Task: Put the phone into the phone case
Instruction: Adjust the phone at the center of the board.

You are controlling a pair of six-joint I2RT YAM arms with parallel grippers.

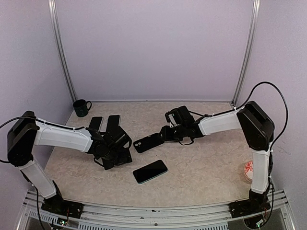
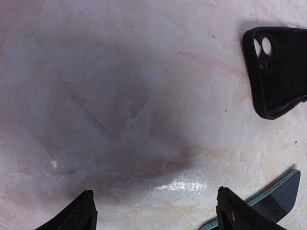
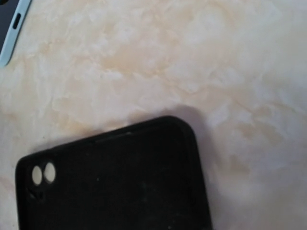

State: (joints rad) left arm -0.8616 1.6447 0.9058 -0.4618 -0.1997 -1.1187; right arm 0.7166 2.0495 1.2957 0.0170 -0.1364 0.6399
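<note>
The black phone case (image 1: 148,142) lies open side up at mid-table, camera holes at its left end. The phone (image 1: 150,171), dark screen with a pale teal edge, lies flat in front of it, apart from it. My left gripper (image 1: 120,152) hovers low over bare table left of both, open and empty; its wrist view shows the spread fingertips (image 2: 229,201), the case (image 2: 280,72) and the phone's corner (image 2: 276,194). My right gripper (image 1: 165,135) is at the case's right end. Its wrist view shows the case (image 3: 115,182) at lower left; its fingers are hidden. The phone's edge (image 3: 12,28) shows top left.
A dark mug (image 1: 82,108) stands at the back left corner. Two flat black slabs (image 1: 96,123) (image 1: 113,123) lie behind my left arm. A red-and-white round object (image 1: 248,171) sits at the right edge by the right arm's base.
</note>
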